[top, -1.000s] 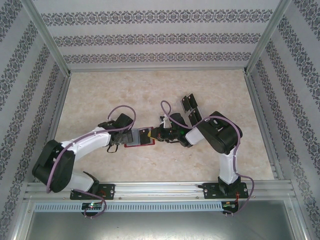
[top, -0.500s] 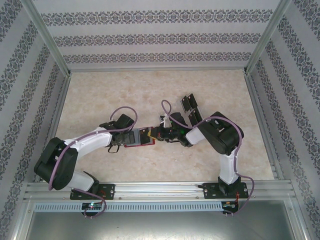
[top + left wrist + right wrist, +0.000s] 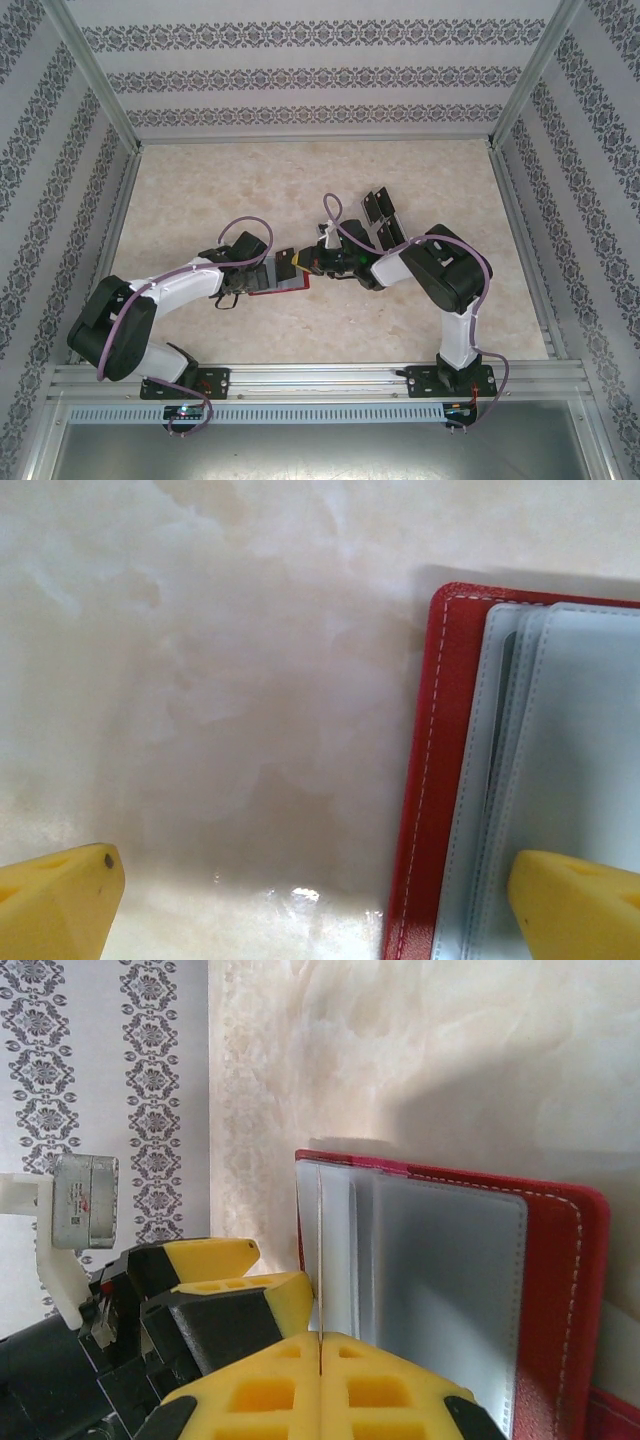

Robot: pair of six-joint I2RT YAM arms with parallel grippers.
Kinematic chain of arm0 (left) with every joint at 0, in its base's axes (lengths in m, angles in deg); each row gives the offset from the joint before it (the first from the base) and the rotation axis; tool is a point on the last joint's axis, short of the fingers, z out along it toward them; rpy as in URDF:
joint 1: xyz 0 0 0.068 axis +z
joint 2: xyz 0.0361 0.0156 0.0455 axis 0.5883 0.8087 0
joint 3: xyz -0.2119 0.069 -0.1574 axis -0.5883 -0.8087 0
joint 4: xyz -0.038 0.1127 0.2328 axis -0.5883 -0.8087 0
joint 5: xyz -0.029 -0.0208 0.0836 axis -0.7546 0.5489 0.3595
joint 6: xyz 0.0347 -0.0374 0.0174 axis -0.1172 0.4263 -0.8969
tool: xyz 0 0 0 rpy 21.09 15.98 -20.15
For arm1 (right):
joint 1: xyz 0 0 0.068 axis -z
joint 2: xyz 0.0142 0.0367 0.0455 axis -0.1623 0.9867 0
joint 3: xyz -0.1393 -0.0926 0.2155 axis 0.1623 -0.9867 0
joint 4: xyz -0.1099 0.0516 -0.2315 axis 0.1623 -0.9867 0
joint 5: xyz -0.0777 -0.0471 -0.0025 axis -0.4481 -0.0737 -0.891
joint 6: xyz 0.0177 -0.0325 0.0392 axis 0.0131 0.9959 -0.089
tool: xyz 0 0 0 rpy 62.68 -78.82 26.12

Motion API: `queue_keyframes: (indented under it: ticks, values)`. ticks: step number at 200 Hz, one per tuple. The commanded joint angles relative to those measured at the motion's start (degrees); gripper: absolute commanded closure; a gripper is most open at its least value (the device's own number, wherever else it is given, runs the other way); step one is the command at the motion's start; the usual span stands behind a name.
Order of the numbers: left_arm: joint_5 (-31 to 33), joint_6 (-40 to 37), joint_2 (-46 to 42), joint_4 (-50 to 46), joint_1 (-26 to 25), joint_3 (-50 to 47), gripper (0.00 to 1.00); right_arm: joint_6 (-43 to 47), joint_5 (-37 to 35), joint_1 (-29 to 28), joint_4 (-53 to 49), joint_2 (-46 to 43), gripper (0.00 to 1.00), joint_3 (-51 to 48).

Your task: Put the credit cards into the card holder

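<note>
Marble-patterned table carrying two arms. The left arm reaches in from 8 o'clock, the right arm from 4 o'clock. The card holder, red with clear-grey sleeves, lies open just off table centre toward 8 o'clock. Its stitched red cover lies flat on the table. Loose credit cards, black, lie at 2 o'clock from the holder. The left gripper is spread wide, with one finger over the sleeves and the other over bare table. The right gripper is closed on a held credit card, seen edge-on at the sleeve openings.
</note>
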Motion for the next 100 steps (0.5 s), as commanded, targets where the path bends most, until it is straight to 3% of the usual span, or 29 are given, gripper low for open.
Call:
queue_keyframes:
  ticks: [1,100]
  values:
    - [1.3,0.5,0.2,-1.0,0.6,-2.2,0.00,0.5,-1.3,-0.5,1.5,0.6,1.00,1.0]
    - [1.4,0.7,-0.2,-0.9,0.6,-2.8,0.00,0.2,-1.7,-1.0,4.0,4.6,1.00,1.3]
